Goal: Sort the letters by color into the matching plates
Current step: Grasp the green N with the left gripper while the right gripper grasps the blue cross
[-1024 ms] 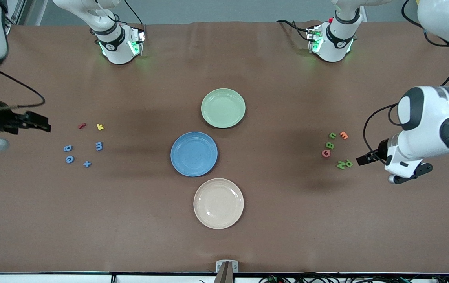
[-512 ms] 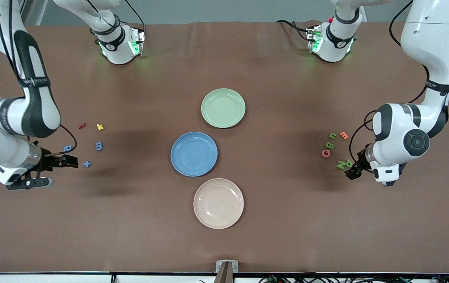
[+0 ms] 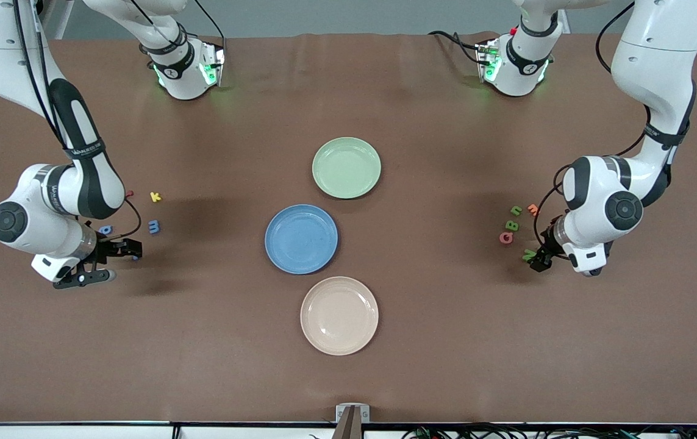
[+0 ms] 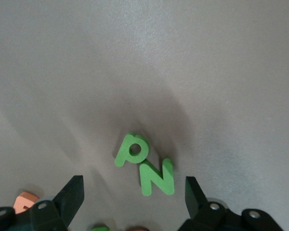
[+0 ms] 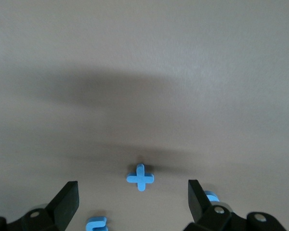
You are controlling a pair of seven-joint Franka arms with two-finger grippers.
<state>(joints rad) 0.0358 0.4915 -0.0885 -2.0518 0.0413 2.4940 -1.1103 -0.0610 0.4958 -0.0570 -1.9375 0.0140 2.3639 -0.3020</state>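
Your left claw (image 3: 537,259) sits low at the middle right of the front frame, over the green foam P (image 4: 131,150) and N (image 4: 157,177); its fingers (image 4: 72,192) stand wide apart with both flat, matte letters lying untouched on the surface between them. Above those in the front view you have more green letters, the n (image 3: 516,210) and B (image 3: 512,225), mixed with an orange m (image 3: 533,209) and a pink Q (image 3: 505,238).

Your right claw (image 3: 130,248) is at the middle left of the frame, spread open and holding nothing. In its wrist view a small blue plus-shaped piece (image 5: 140,177) lies flat between the black fingers (image 5: 63,204). A blue m (image 3: 153,227) and a blue a (image 3: 105,230) sit close by, with a yellow k (image 3: 155,196) and a red piece (image 3: 129,194) above them.

At frame centre you see three round glossy plates in a loose column: the light green plate (image 3: 346,167) uppermost, the blue plate (image 3: 301,238) under it, the cream plate (image 3: 339,315) lowest. The brown surface (image 3: 433,341) looks like a smooth, slightly wrinkled sheet.
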